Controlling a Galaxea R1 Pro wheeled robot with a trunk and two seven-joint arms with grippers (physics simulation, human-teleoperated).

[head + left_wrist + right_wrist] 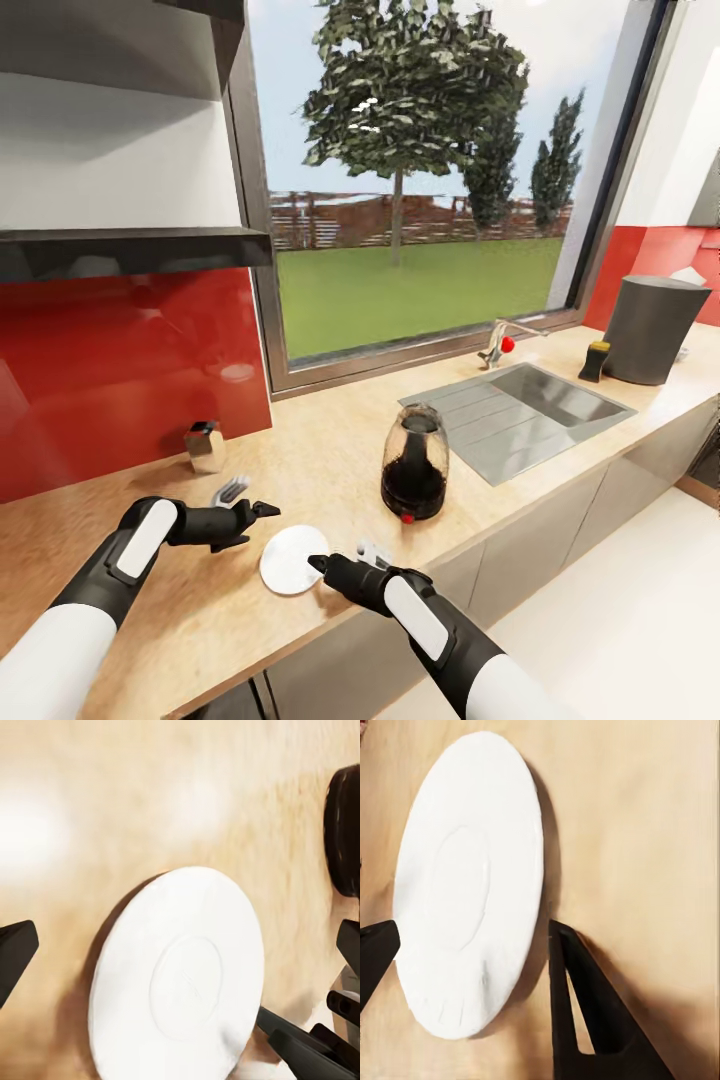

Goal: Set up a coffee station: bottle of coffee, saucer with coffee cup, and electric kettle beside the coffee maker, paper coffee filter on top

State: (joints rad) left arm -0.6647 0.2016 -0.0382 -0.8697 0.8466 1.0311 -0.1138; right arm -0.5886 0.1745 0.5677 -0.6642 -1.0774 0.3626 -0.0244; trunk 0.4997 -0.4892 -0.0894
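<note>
On the countertop [300,480], right hand [318,563] spread open around the empty saucer [292,560].

The head camera looks forward and down from above both arms, taking in the long light wooden countertop [300,470], the red glossy backsplash [120,380] and the big window [420,180] behind it. Each wrist camera sits very near that countertop [150,795] [645,832], looking along its gripper's dark fingers from opposite sides. All three views share the flat round white saucer [291,560] [180,979] [469,881] and the wood around it.
</note>
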